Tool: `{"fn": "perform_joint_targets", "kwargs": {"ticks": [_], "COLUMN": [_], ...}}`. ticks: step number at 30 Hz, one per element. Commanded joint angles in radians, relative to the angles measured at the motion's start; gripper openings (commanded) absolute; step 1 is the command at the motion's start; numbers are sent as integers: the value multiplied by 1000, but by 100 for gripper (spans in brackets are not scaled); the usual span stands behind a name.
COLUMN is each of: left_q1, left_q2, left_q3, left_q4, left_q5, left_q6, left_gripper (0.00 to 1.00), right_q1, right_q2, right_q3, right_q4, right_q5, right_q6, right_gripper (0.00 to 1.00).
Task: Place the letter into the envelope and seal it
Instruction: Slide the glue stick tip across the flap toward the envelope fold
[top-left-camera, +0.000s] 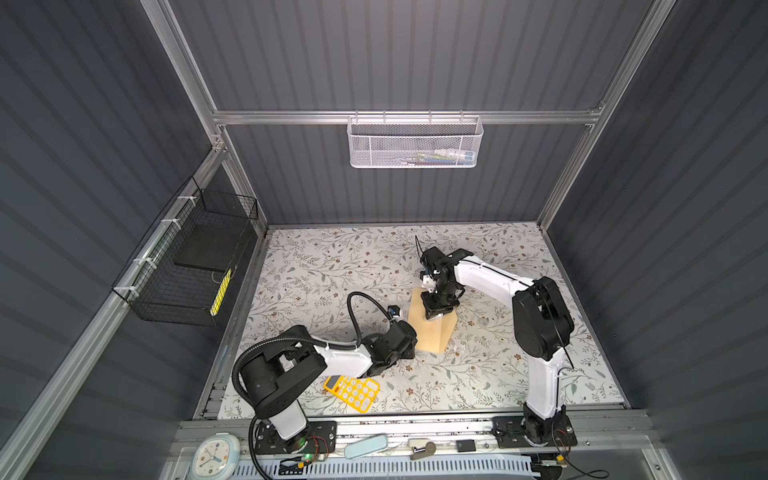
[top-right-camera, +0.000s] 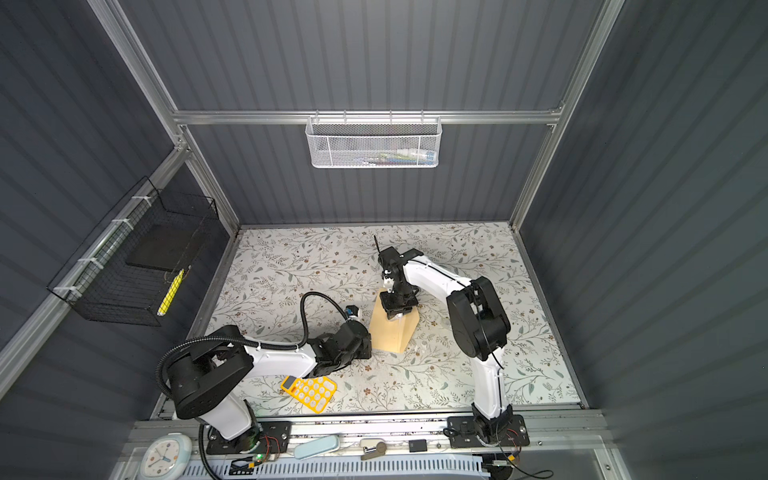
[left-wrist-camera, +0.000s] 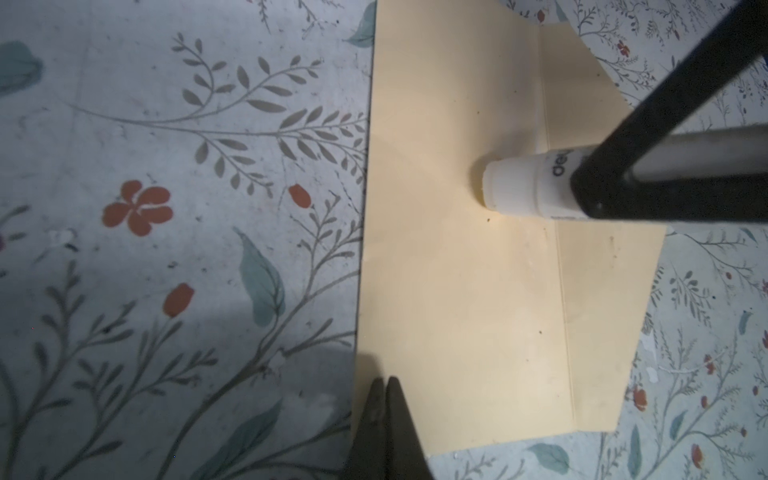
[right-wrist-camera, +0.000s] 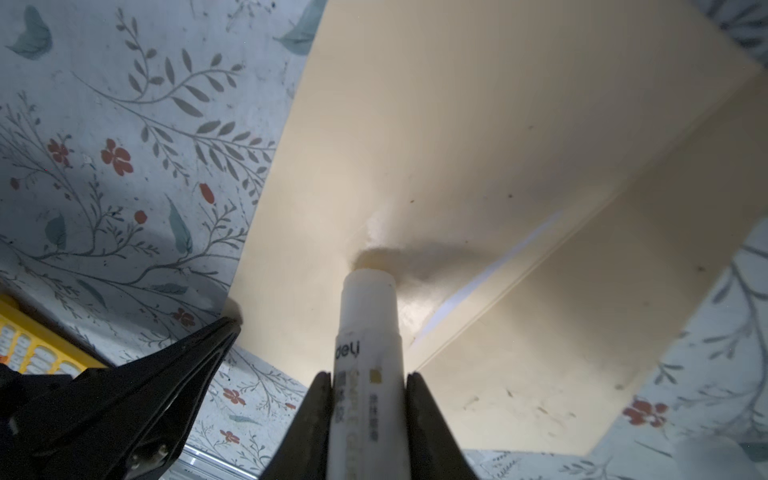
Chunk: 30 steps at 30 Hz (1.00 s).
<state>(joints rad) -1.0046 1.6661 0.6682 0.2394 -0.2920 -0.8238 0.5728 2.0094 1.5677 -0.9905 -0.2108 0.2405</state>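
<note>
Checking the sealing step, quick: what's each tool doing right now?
Left tool: closed, tips at the envelope's edge.
Right tool: closed on the glue stick, its tip on the envelope.

The white glue stick (right-wrist-camera: 368, 324) stands clamped in the right gripper (right-wrist-camera: 369, 376), tip downward. The yellow calculator (top-left-camera: 352, 392) lies flat on the floral table cover (top-left-camera: 478, 386), near the left gripper (left-wrist-camera: 384, 386), towards the front edge. A white mesh basket (top-left-camera: 415, 145) hangs on the wall, well beyond both grippers.

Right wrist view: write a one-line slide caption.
Right gripper presses a white glue stick onto the tan envelope; shut left gripper touches its edge.
</note>
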Motion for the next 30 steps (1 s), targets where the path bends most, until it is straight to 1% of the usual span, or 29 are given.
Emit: {"fn": "perform_joint_targets", "kwargs": {"ticks": [1,8,11,16,23,27,30], "left_q1": [8,15,21,20,18,14,8], "left_q2": [31,31,33,-3,-72,-111,-113], "left_q3": [18,48,67,65,27,15,0], "left_q4": [-90,-112,-109,-77,-27,-28,-13], "left_q5": [-43,-71,-63,-23,57,98,129], "left_q6": [11,23,41,68,73,78,65], "left_gripper": [7,7,7,9,13,13,12], "right_q1": [-10,-37,-46,-60,-59,-55,-52], "right_q2": [-29,-29,-28,8,2,5,4], "right_q3": [41,58,48,51,-10,-46,-66], "right_q4": [-41,-64,-53,-55,-34,-25,-16], "right_q5": [-10,18,15,-1,-21,-30,-39], "right_q6": [4,-4,-8,-19,-24,-24,-24], "right_gripper": [0,0,0,0,0,0,0]}}
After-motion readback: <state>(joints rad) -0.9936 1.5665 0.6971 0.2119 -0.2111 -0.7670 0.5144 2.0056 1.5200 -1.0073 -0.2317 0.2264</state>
